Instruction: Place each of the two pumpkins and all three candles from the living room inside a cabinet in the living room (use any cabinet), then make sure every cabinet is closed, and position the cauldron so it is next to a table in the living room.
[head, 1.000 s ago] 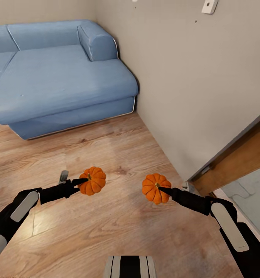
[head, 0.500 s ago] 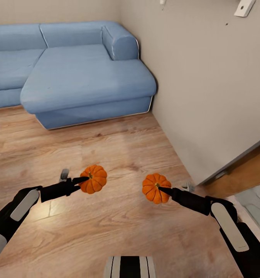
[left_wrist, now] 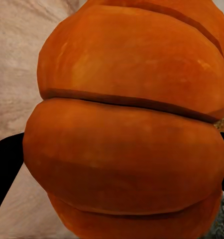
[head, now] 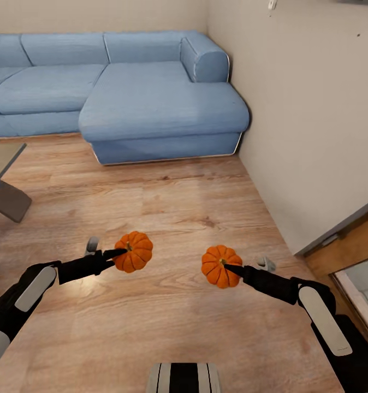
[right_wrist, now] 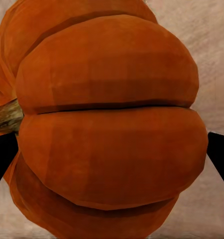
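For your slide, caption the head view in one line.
Each gripper carries a pumpkin over wood floor, blue sofa ahead.

the left gripper [head: 118, 255] held the left pumpkin [head: 134, 252] beside the right pumpkin [head: 220, 266] in the right gripper [head: 230, 268], both above the floor [head: 167, 207]. the sofa [head: 151, 98] stood ahead against the wall [head: 309, 109], a table [head: 4, 174] at far left.
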